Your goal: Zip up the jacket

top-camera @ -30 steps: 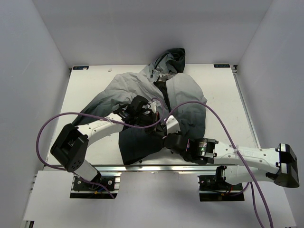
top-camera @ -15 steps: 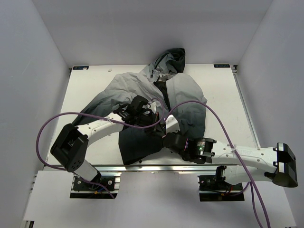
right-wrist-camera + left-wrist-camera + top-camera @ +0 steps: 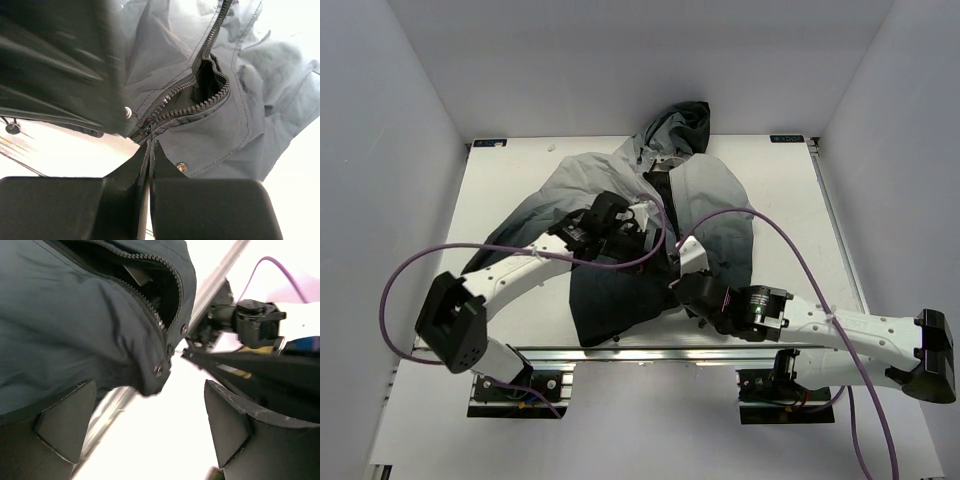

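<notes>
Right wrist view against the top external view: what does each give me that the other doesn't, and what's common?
Only the right wrist view: the zipper teeth meeting at the shut right gripper, then gaping over black lining beyond it, and a snap on the hem. Only the top external view: the hood. Both: the jacket's dark lower front with the right gripper at its hem.

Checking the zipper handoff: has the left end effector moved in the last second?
Yes. Seen from above, the left end effector has shifted slightly left and away from the table's near rail, farther up the jacket, and its jaws have opened.
</notes>
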Controlling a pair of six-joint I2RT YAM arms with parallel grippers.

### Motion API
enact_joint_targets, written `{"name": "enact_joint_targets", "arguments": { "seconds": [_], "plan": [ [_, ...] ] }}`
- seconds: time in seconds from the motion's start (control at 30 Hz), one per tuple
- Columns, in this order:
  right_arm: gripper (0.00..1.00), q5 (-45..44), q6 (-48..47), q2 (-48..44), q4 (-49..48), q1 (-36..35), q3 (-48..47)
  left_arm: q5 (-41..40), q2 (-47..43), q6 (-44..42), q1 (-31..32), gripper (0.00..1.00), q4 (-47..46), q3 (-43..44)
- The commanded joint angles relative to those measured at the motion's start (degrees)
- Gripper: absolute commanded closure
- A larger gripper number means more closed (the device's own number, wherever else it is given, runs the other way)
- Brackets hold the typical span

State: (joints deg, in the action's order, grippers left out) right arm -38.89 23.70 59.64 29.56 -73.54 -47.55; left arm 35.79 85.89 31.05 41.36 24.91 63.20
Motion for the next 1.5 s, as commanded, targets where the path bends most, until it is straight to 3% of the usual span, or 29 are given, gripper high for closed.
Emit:
{"name": "enact_joint_targets", "arguments": {
  "seconds": [0.0,0.07,0.17,0.2,0.3,0.43,0.63,0.73,0.87,1.17,1.27,1.37,1.47],
  "plan": [
    [1.00,1.18,-1.29,-0.75,1.46,1.72,-3.86,-7.05,-7.39,-8.53,0.12,0.02,3.22,1.67],
    [1.00,2.50,-1.81,-0.66,1.55,3.13,-5.52,-9.05,-11.17,-11.61,1.17,0.02,2.78,-0.34],
    [1.00,9.17,-3.21,-0.31,2.60,8.05,-8.77,-21.16,-14.95,-16.60,7.74,0.02,3.04,-1.93],
    [1.00,12.15,-3.40,-0.14,4.35,10.76,-9.92,-29.73,-15.31,-18.11,13.51,0.02,3.48,-1.77],
    [1.00,18.65,-5.94,0.21,7.60,15.42,-14.67,-44.08,-14.87,-24.18,21.80,0.02,2.79,-1.15],
    [1.00,24.29,-8.23,1.62,10.78,17.99,-19.15,-58.50,-11.72,-31.03,24.11,0.02,-0.03,0.16],
    [1.00,27.81,-8.67,1.53,10.96,20.19,-20.83,-67.95,-8.01,-38.68,24.20,0.05,-2.13,2.63],
    [1.00,29.84,-8.94,1.71,10.96,21.50,-21.00,-68.23,-10.03,-40.97,24.20,0.06,-4.50,0.88],
    [1.00,32.82,-8.85,1.71,10.08,22.47,-21.27,-62.61,-12.14,-43.70,24.20,0.04,-8.02,-1.23],
    [1.00,39.93,-8.94,2.59,10.08,25.02,-23.46,-56.00,-10.56,-48.71,24.20,0.05,-14.09,-2.37],
    [1.00,41.18,-8.94,2.50,10.08,25.81,-23.73,-55.57,-10.21,-50.91,24.20,0.16,-17.08,-3.26],
    [1.00,42.49,-8.76,2.94,9.90,26.51,-23.99,-52.76,-9.60,-51.88,24.20,0.20,-18.58,-3.17],
    [1.00,43.72,-8.67,3.38,9.73,27.30,-23.99,-51.96,-8.90,-52.40,24.20,0.36,-18.84,-2.64]
  ]
}}
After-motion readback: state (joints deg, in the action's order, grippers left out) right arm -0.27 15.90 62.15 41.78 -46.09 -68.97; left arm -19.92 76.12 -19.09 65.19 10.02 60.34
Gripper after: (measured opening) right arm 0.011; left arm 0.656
